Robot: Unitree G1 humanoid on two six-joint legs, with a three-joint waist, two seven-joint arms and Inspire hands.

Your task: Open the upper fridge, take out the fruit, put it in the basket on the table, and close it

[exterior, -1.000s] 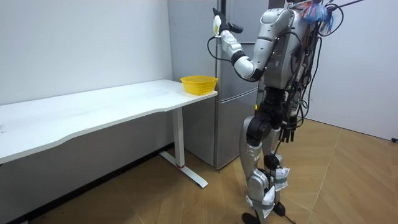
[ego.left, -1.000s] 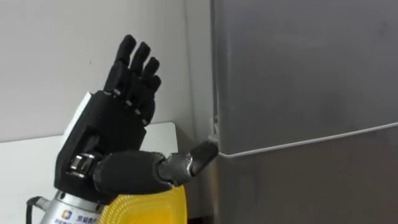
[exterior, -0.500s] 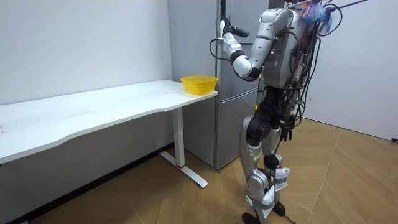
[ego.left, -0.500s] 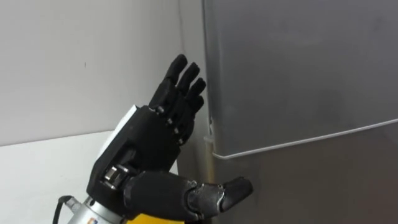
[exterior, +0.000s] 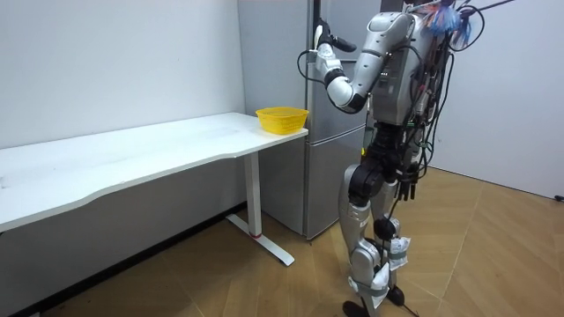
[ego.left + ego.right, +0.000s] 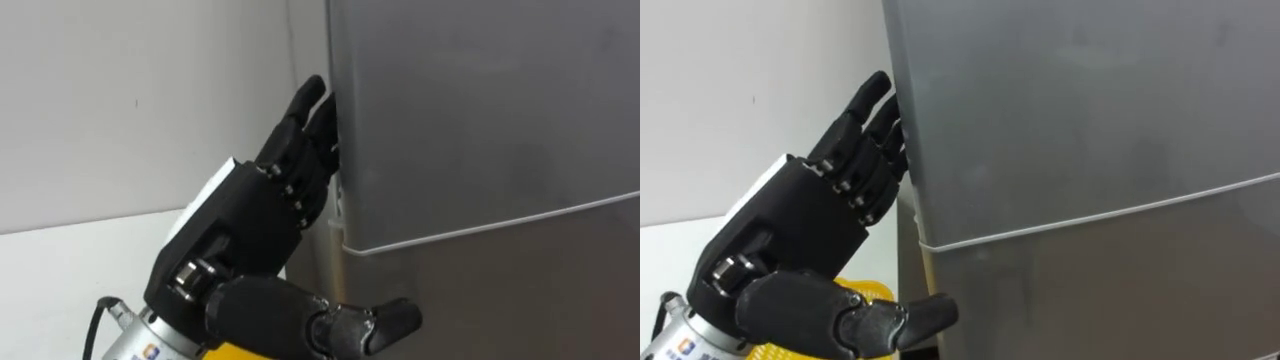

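A grey fridge fills the right side, its upper door (image 6: 480, 110) shut above a thin seam and the lower door (image 6: 500, 290) below it. My left hand (image 6: 250, 220) is raised at the upper door's left edge, open, with straight fingers (image 6: 305, 110) touching that edge and their tips partly behind it. The thumb (image 6: 385, 322) reaches across in front of the lower door, just under the seam. In the room view I stand upright facing the fridge (image 5: 339, 132), with the left hand (image 5: 324, 60) up at the door's edge.
A yellow bowl (image 5: 282, 118) sits on the end of a long white table (image 5: 159, 150) right beside the fridge, under my raised arm. A white wall (image 6: 120, 100) runs behind the table.
My left hand has moved right, from beside the fridge to its upper door's left edge, where the fingertips now touch. The thumb has dropped below the seam.
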